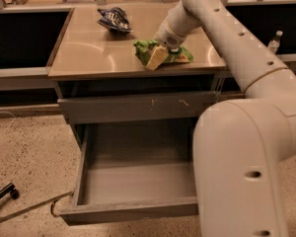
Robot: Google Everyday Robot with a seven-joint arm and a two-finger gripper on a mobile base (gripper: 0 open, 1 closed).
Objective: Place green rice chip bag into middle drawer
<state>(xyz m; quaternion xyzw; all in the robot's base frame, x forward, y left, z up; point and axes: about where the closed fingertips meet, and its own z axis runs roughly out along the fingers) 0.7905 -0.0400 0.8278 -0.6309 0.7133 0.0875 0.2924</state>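
Note:
The green rice chip bag [144, 49] lies on the tan countertop [91, 51] near its front edge, right of centre. My gripper [160, 53] is down on the bag, covering its middle part. The middle drawer [133, 212] stands pulled wide open below the counter, grey inside, with nothing in it. My arm's large white body [241, 172] hides the drawer's right end.
A dark blue-and-white snack bag [114, 19] lies at the back of the counter. The shut top drawer front [138, 106] with white scratch marks is above the open drawer. A black wheeled leg [2, 194] and a cable [29, 209] lie on the floor at left. A bottle [274, 41] stands far right.

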